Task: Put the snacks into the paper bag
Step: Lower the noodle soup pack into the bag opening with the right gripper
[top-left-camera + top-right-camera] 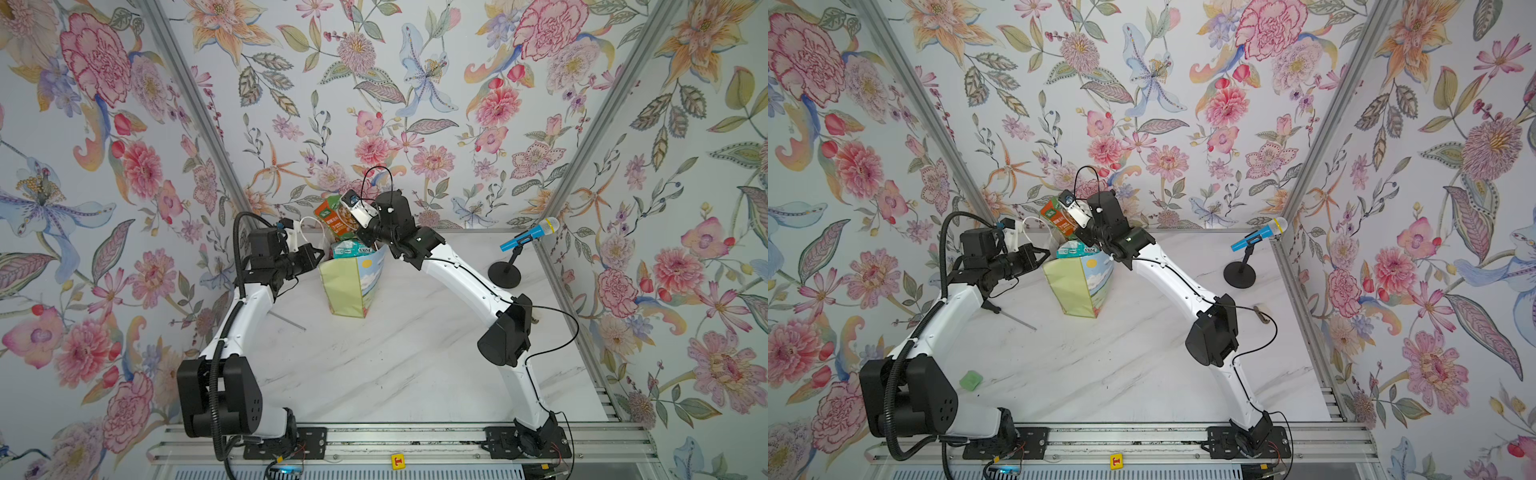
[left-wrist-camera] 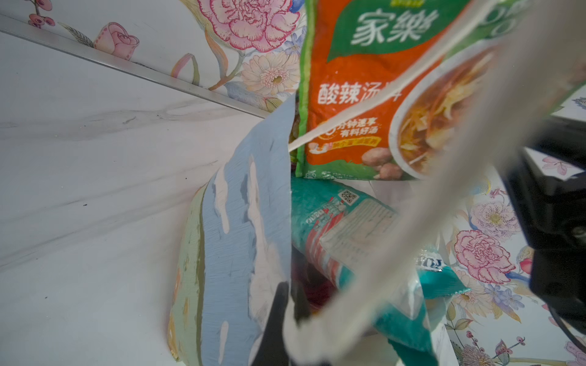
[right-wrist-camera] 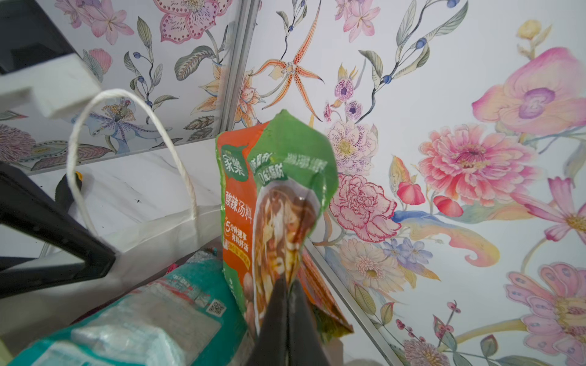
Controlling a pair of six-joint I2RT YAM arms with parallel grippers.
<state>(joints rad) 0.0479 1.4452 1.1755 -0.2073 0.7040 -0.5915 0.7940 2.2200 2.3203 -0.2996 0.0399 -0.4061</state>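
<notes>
The paper bag (image 1: 347, 286) (image 1: 1073, 286) stands upright mid-table, its pale green side and landscape front showing. A teal packet (image 1: 349, 249) (image 2: 342, 228) (image 3: 152, 310) sticks out of its mouth. Just above the opening hangs a green-orange pouch (image 1: 332, 218) (image 1: 1059, 218) (image 2: 355, 95), upright, its lower end at the teal packet. My right gripper (image 3: 288, 282) (image 1: 353, 232) is shut on this pouch's lower part. From the left side, my left gripper (image 2: 290, 304) (image 1: 322, 253) is shut on the bag's top rim beside a white rope handle (image 3: 126, 95). Packets deeper in the bag are hidden.
A blue microphone (image 1: 530, 235) on a black round stand (image 1: 504, 274) sits at the back right. A thin metal tool (image 1: 1013, 316) lies left of the bag, under the left arm. A small green block (image 1: 971, 380) lies front left. Floral walls enclose the table.
</notes>
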